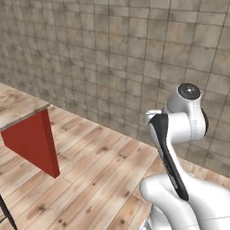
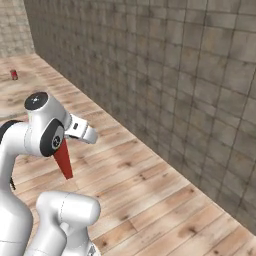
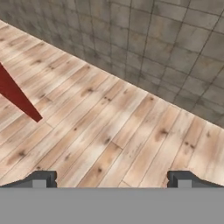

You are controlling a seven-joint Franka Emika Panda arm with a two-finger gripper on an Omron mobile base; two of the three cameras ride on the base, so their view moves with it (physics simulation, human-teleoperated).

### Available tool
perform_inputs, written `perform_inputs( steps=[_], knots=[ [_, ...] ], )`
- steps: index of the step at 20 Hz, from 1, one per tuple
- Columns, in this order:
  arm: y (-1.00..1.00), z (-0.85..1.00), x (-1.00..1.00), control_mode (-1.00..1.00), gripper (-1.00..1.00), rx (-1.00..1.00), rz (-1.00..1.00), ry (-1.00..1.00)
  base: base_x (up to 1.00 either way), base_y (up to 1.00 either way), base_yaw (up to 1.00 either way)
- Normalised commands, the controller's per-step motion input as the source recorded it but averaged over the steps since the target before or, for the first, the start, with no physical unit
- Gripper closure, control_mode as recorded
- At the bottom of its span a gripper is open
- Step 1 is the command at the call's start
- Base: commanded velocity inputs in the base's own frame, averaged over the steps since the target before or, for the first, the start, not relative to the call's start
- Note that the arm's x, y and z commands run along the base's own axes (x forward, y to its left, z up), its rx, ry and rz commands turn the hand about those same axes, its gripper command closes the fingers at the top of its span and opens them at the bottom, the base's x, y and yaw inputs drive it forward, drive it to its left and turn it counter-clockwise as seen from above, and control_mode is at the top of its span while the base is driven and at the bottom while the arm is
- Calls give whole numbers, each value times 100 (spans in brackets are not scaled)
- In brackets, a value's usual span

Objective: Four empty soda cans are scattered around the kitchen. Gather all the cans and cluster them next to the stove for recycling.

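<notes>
One red soda can point(image 2: 13, 75) stands small and far off at the upper left of the right base view, on a pale wood-toned surface; I cannot tell whether that is floor or counter. My gripper point(image 3: 112, 180) is open, its two dark fingertips point(image 3: 41, 179) wide apart with nothing between them. It points down at bare plank floor point(image 3: 109, 131) close to the tiled wall. The stove is out of view.
A red cabinet end point(image 1: 33, 141) under a counter slab point(image 1: 18, 108) juts in from the left. A tan tiled wall point(image 1: 126, 58) runs across ahead. Wood plank floor point(image 2: 150, 190) stretches between the cabinet and the wall.
</notes>
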Motion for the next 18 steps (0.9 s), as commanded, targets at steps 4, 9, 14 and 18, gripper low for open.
perform_inputs(
  steps=[4, 9, 14, 18],
  knots=[
    [0, 0, 0, 100, -100, 0, 0, 0, 51, -11, 41],
    [0, 0, 0, 100, -100, 0, 0, 0, 82, -39, 21],
    [0, 0, 0, 100, -100, 0, 0, 0, 85, -42, 20],
    [0, 0, 0, 100, -100, 0, 0, 0, 80, -38, 22]
  ],
)
